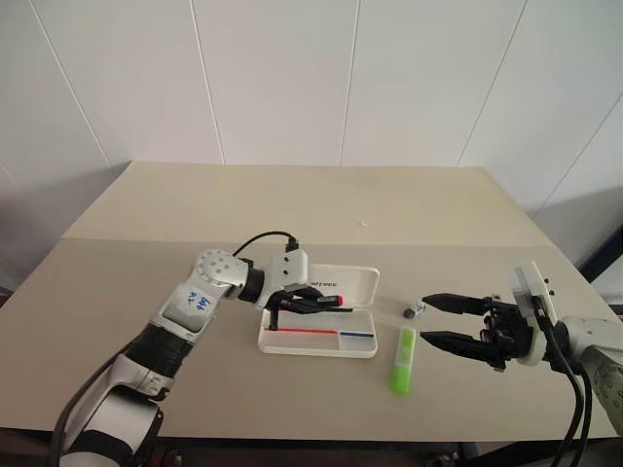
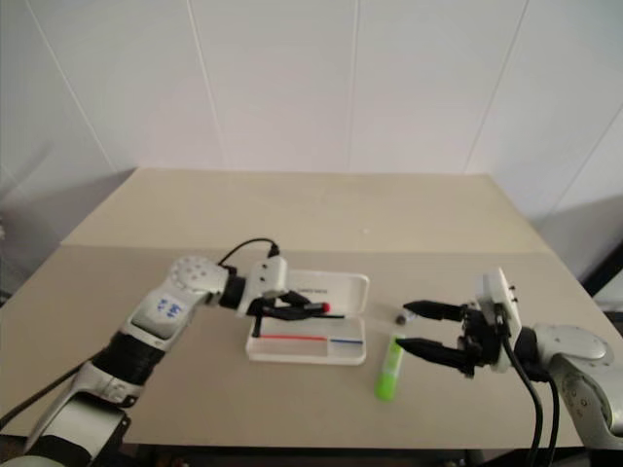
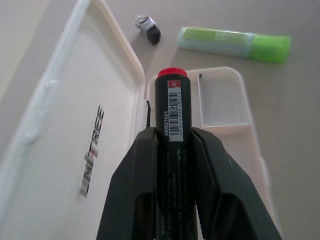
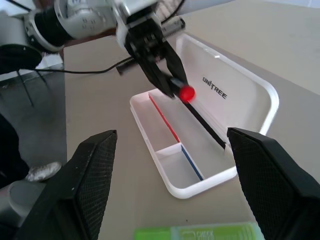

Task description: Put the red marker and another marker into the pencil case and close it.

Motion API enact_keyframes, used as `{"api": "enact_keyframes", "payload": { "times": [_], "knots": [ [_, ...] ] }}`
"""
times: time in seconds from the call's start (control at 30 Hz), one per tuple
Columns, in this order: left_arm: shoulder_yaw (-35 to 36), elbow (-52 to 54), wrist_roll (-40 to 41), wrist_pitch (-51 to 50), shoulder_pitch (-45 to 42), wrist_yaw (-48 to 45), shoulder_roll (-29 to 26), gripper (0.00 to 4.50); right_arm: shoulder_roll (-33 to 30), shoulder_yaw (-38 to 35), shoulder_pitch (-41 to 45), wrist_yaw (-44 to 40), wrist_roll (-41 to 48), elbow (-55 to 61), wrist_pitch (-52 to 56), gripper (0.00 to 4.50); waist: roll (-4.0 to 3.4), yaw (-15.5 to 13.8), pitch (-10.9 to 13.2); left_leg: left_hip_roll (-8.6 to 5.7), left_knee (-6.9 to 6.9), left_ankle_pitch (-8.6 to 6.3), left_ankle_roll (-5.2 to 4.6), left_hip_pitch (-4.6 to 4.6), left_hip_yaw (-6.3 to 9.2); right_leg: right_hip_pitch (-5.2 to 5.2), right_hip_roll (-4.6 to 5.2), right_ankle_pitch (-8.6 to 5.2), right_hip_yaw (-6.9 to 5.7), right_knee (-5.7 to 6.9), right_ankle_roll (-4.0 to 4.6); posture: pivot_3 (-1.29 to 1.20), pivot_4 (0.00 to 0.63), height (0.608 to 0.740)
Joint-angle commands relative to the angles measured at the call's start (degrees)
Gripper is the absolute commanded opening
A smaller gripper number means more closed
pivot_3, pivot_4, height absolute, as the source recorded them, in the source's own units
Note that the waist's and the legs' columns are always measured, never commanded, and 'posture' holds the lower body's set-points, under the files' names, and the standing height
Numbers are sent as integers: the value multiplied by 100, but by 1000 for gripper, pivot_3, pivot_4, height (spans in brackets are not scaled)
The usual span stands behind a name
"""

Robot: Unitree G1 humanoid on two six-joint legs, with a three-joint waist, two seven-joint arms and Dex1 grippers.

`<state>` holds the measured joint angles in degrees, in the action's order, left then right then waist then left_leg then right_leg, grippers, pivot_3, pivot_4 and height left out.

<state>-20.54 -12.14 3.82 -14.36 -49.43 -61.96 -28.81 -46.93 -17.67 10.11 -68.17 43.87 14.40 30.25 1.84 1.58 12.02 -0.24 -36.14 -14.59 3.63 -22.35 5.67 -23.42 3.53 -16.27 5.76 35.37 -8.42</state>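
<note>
Left gripper (image 1: pixel 310 303) clamps red marker (image 1: pixel 331 301) mid-frame over open pencil case (image 1: pixel 362 284), not yet dropped. Right gripper (image 1: pixel 440 320) wide open, empty; green highlighter (image 1: pixel 402 360) still on table (image 1: pixel 292 204), lid unclosed.

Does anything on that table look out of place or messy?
Mostly tidy. One oddity: a tiny grey-black crumpled object lies loose on the table, just beyond the green marker and beside the open pencil case. I can't tell what it is.

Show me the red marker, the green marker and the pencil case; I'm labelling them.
red marker (image 3: pixel 172 73), left wrist view, its red end.
green marker (image 1: pixel 403 361), left eye view, its body.
pencil case (image 1: pixel 356 283), left eye view, open lid.
</note>
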Motion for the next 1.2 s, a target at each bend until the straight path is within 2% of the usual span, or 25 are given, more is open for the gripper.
{"api": "enact_keyframes", "payload": {
  "times": [0.03,0.43,0.8,0.83,0.9,1.03,1.2],
  "knots": [
    [-63,-194,-279,403,-159,75,125,587,-71,-308,-112,130,184,325,25,4500,0,4,0,0,2,0,0,0,0,-1,0,0,1,0,0,0,150,740],
    [-126,-766,-851,929,-223,259,377,587,-78,-427,-254,370,347,546,121,4500,0,-11,0,-1,-1,1,-1,1,0,0,-1,1,2,5,-2,0,150,740],
    [-55,-400,-719,732,-39,39,404,4266,-13,-313,-168,521,382,592,170,4500,0,-8,0,-1,-1,1,-1,3,0,-1,-2,1,2,8,-2,0,150,740],
    [-42,-328,-693,689,-8,6,395,4467,6,-311,-182,556,399,625,183,4500,0,-8,0,0,0,1,-1,2,1,-1,-2,1,2,8,-2,0,150,740],
    [-19,-150,-647,618,88,-54,360,4467,60,-308,-259,651,436,727,208,4500,0,-4,0,-1,0,1,-1,2,1,-1,-1,1,2,8,-2,0,150,740],
    [262,761,14,286,643,-489,181,4467,513,-146,-815,1502,594,1458,544,4500,0,-7,0,3,8,0,-1,4,5,-2,-3,-4,2,12,0,0,150,740],
    [521,1135,397,50,908,-581,7,4467,1110,91,-1240,2448,616,2053,661,4500,-1,-8,0,1,-1,1,0,5,5,-2,-1,-7,3,22,1,0,150,740]
  ]
}}
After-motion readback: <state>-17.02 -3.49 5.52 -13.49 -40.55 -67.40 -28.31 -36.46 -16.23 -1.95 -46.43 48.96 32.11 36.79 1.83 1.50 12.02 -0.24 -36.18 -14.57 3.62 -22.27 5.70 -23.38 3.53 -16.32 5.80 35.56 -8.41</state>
